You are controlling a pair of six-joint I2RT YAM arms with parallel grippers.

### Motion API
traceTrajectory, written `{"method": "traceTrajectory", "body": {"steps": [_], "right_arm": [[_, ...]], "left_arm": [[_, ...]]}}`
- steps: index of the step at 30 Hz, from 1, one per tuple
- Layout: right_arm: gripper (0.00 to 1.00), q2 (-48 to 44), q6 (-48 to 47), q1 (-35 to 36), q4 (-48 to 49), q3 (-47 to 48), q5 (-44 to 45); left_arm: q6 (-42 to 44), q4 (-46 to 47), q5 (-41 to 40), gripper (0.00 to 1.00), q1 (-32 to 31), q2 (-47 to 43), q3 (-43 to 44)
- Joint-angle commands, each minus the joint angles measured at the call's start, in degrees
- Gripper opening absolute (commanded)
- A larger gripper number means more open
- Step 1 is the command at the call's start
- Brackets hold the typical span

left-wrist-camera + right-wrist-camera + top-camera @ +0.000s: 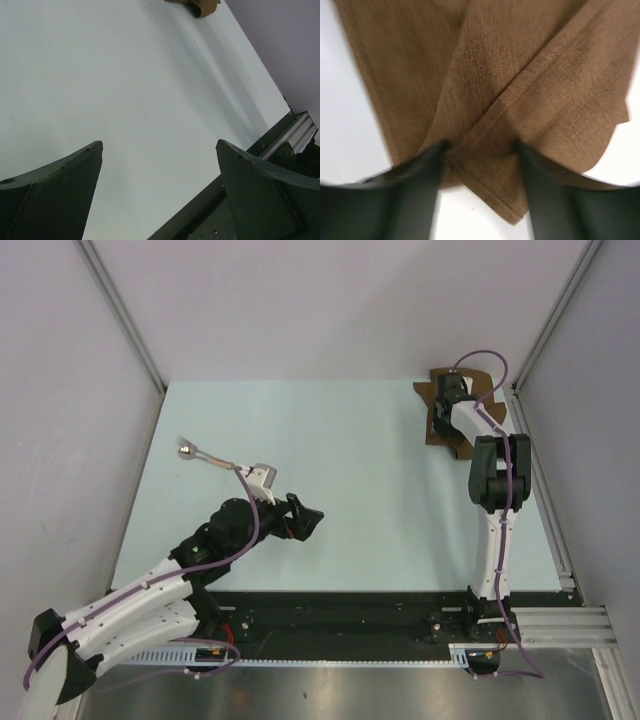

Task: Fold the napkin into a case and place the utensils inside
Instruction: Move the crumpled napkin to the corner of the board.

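Note:
The brown napkin (437,426) lies crumpled at the table's far right corner, partly under my right arm. In the right wrist view the napkin (520,60) fills the frame, with overlapping folds and a hemmed corner pointing toward me. My right gripper (479,146) is down on it, jaws apart, straddling a fold; from above the gripper (449,390) sits over the cloth. The utensils (205,455) lie at mid-left, silver head to the left, thin handle running right to a pale piece (262,475). My left gripper (305,518) is open and empty above bare table (159,145). No case shows.
A metal frame rail (545,490) runs along the table's right edge, close to the napkin. Grey walls enclose the left, back and right. A black strip (350,610) borders the near edge. A bit of the napkin (197,6) shows at the top of the left wrist view.

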Motion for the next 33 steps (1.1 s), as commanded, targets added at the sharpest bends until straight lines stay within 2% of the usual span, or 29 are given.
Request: {"method": "traceTrajectory", "body": {"steps": [1,2,3,6,7,8,9,10,11,12,15,16,17,18,22,24,25,26,28,32,33], "right_arm": [[0.51,1.47,-1.17,-0.52,-7.46,4.68,-4.37],[0.36,-0.19,-1.17,0.53,-6.77,3.98,-6.65],[0.26,-1.34,-1.17,1.58,-6.41,1.88,-7.46],[0.05,-7.82,-2.48,7.90,-4.74,-3.04,-10.36],[0.00,-10.20,-1.53,9.75,-4.56,-7.24,-10.71],[0.00,-12.58,-1.26,11.85,-4.04,-9.98,-12.28],[0.00,-17.82,-0.82,17.01,-3.08,-12.88,-13.34],[0.00,-20.40,-0.38,19.58,-0.98,-19.87,-14.48],[0.01,-22.68,0.67,22.92,-0.09,-22.89,-15.89],[0.04,-25.14,1.29,28.17,0.88,-26.40,-15.99],[0.19,-32.10,4.63,35.15,3.34,-37.49,-15.98],[0.28,-34.63,5.16,38.04,4.57,-39.78,-17.38],[0.49,-35.79,5.95,38.94,4.84,-44.32,-18.26],[0.55,-37.11,8.13,39.90,4.93,-46.20,-18.01],[0.62,-45.19,9.73,39.48,7.47,-56.57,-18.63],[0.54,-48.89,10.17,37.55,8.62,-60.87,-21.07],[0.44,-49.86,10.17,36.76,10.27,-61.85,-23.61],[0.30,-51.69,10.43,36.14,11.07,-62.82,-25.20],[0.20,-53.28,10.78,36.13,11.35,-63.70,-25.65],[0.67,-57.68,11.58,35.52,11.87,-64.67,-28.29],[0.69,-59.78,12.10,35.00,12.13,-65.02,-28.38]], "left_arm": [[1.23,-0.79,4.46,1.00,0.22,3.02,5.63],[1.14,-1.05,4.37,1.00,0.31,3.64,6.33],[1.14,-1.58,3.67,1.00,0.31,4.08,6.95],[0.79,-2.46,0.61,1.00,0.39,5.75,9.24],[0.70,-2.63,-0.11,1.00,0.57,6.27,10.63],[0.70,-2.90,-0.64,1.00,1.27,7.50,11.34],[0.53,-3.60,-1.42,0.99,1.62,8.38,12.13],[-0.34,-4.13,-2.48,1.00,2.23,9.35,13.97],[-0.79,-4.74,-2.40,1.00,3.81,11.70,14.86],[-1.23,-5.96,-2.14,1.00,4.69,12.95,15.91],[-1.58,-9.56,-1.52,1.00,8.12,18.47,19.69],[-2.02,-10.36,-1.52,1.00,8.82,20.06,21.35],[-2.20,-11.33,-1.96,1.00,10.40,21.47,22.24],[-2.55,-14.03,-2.48,1.00,11.02,24.27,23.12],[-4.74,-17.22,-3.81,1.00,13.22,28.95,26.20],[-5.97,-15.75,-3.37,1.00,13.66,30.09,25.94],[-6.76,-14.69,-2.32,1.00,13.58,31.49,25.16],[-7.12,-12.94,0.04,1.00,13.66,32.46,25.24],[-7.39,-11.61,3.12,1.00,13.75,36.83,27.42],[-4.05,-10.02,13.31,1.00,14.19,46.06,34.63],[-3.61,-9.85,13.59,0.99,14.28,47.83,36.12]]}}
